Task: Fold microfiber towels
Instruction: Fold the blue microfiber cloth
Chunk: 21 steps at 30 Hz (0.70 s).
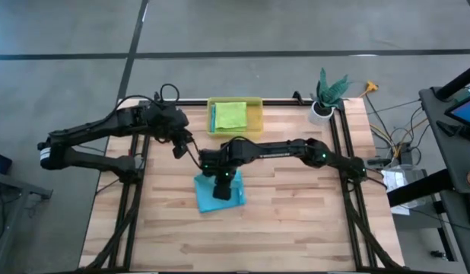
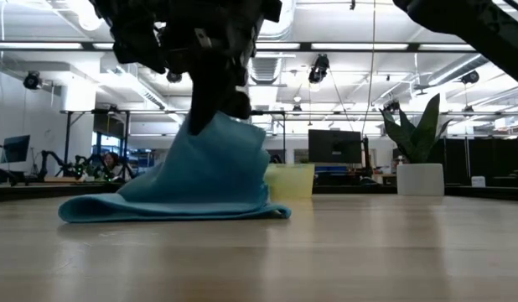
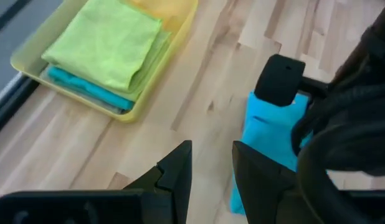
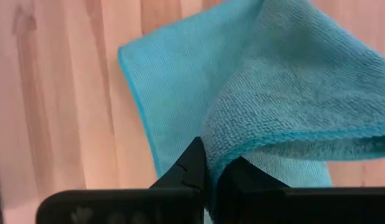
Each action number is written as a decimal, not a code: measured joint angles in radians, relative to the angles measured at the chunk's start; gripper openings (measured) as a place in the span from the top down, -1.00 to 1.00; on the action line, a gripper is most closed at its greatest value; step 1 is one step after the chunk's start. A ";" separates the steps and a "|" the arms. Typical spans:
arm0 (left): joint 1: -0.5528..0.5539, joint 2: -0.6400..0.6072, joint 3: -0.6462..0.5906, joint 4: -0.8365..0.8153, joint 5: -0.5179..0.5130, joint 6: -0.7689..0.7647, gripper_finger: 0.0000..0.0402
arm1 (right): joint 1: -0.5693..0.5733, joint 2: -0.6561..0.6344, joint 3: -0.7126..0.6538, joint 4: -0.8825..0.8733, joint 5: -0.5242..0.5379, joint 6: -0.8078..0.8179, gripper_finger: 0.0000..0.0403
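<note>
From above, we see the right gripper (image 1: 227,185) reaching to the middle of the wooden table (image 1: 296,221) and standing over a teal towel (image 1: 208,199) that lies there. The left gripper (image 1: 179,146) waits near the table's far left side, close to the yellow bin (image 1: 255,101), in which a lime green towel (image 1: 230,115) lies folded.

At table height, we see the teal towel (image 2: 200,180) pulled up into a peak, its lower edge spread on the wood, with the right gripper (image 2: 219,105) pinching its top. The bin (image 2: 291,179) shows behind it.

Past the left gripper (image 3: 211,163), we see its fingers standing partly apart with nothing between them, bare wood below. Beyond sit the bin (image 3: 30,62), with the lime green towel (image 3: 105,43) on top of a second teal towel (image 3: 86,87), and the lifted teal towel (image 3: 267,130).

Past the right gripper (image 4: 211,168), we see its fingers clenched tight on a hemmed edge of the teal towel (image 4: 273,81), one layer draping over another that lies flat on the wood.
</note>
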 joint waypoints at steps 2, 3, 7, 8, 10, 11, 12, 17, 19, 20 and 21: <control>0.000 0.000 -0.001 -0.003 0.012 -0.024 0.51 | 0.002 0.020 0.000 0.015 0.000 0.000 0.96; 0.000 0.000 -0.001 -0.004 0.018 -0.030 0.51 | 0.002 0.029 0.000 0.020 0.001 0.004 0.96; -0.002 0.000 -0.001 -0.018 0.046 -0.060 0.51 | 0.004 0.067 -0.002 0.022 0.003 0.032 0.96; -0.002 -0.001 -0.001 -0.030 0.047 -0.061 0.51 | 0.004 0.076 -0.002 0.022 0.002 0.033 0.96; -0.002 -0.005 -0.001 -0.056 0.048 -0.064 0.51 | 0.006 0.089 -0.003 0.022 0.002 0.030 0.96; -0.002 -0.005 -0.002 -0.070 0.048 -0.064 0.51 | 0.006 0.092 -0.003 0.021 0.001 0.029 0.96; -0.002 -0.005 -0.002 -0.080 0.048 -0.064 0.51 | 0.006 0.094 -0.003 0.021 -0.002 0.027 0.96; -0.002 -0.014 -0.002 -0.118 0.048 -0.060 0.51 | 0.007 0.100 -0.003 0.009 -0.019 0.025 0.96; -0.002 -0.015 -0.002 -0.116 0.048 -0.060 0.51 | 0.007 0.100 -0.003 0.001 -0.019 0.026 0.96; -0.002 -0.016 -0.002 -0.116 0.048 -0.060 0.51 | 0.007 0.100 -0.003 -0.002 -0.019 0.029 0.96; -0.002 -0.017 -0.002 -0.115 0.048 -0.059 0.51 | 0.007 0.100 -0.003 -0.007 -0.021 0.033 0.96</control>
